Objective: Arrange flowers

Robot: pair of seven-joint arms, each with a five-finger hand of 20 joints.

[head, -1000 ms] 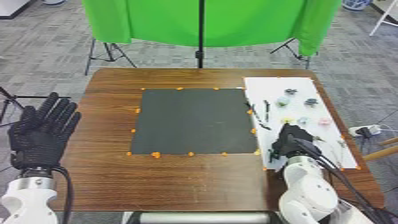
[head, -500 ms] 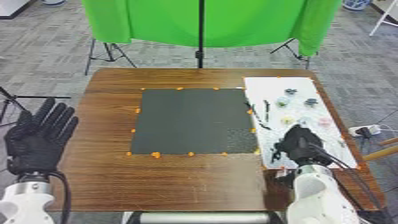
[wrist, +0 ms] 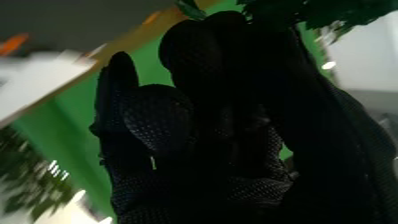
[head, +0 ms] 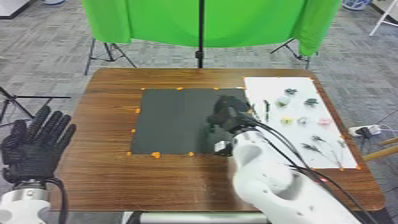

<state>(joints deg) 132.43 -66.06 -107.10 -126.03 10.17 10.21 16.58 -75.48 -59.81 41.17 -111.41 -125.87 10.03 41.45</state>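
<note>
My left hand (head: 34,150) stays beside the table's left edge, fingers straight. Over the right part of the black mat (head: 169,122) is my right hand (head: 233,111). In the right wrist view my right hand (wrist: 218,110) has its fingers curled round a leafy green stem (wrist: 342,9); its leaves show past the fingertips, while its stalk is hidden by the glove. On the white sheet (head: 266,85) lie small flower heads: dark green (head: 311,102), yellow (head: 287,120), pale blue (head: 302,120) and pink (head: 323,121). Thin sprigs (head: 312,147) lie nearer the front of that sheet.
Orange tape bits (head: 156,155) mark the mat's border on the brown table (head: 160,185). A dark narrow stem (head: 266,107) rests at the sheet's left side. Behind the table hangs a green cloth (head: 160,25) on a stand.
My right hand has moved left and away from me, from the white sheet to above the mat, uncovering the sprigs. My left hand has shifted slightly.
</note>
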